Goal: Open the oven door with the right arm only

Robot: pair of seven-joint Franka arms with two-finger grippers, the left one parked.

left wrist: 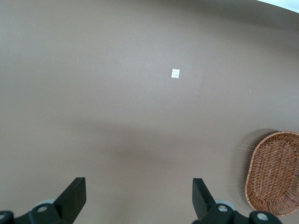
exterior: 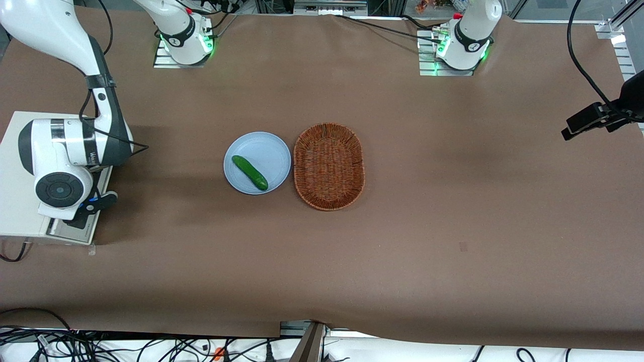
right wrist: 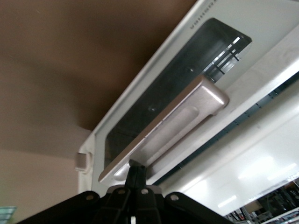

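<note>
Oven door (right wrist: 187,88): cream-white flap with a dark, glossy glass window; swung a little away from the oven body, a dark gap showing along its upper edge; sits at the working arm's end of the desk.
Handle (right wrist: 163,128): matte silver bar, flat-faced with rounded ends, running along the door's upper edge.
Oven (exterior: 15,201): boxy, cream-white, smooth-sided; largely covered from above by the arm.
Right arm (exterior: 65,146): glossy white segments, black bands, round grey joint cap, thin black cable; bent down over the oven.
Gripper (right wrist: 135,179): black, close against the handle; one finger (right wrist: 136,173) touches the bar's underside. Jaws: together.
Desk (exterior: 427,241): covered in a smooth, matte brown sheet.
Plate (exterior: 251,146): round, pale blue, smooth; near the desk's middle.
Cucumber (exterior: 249,172): small, dark green, elongated; lies diagonally on the plate.
Basket (exterior: 328,166): oval, reddish-brown woven wicker; just beside the plate, toward the parked arm's end.
</note>
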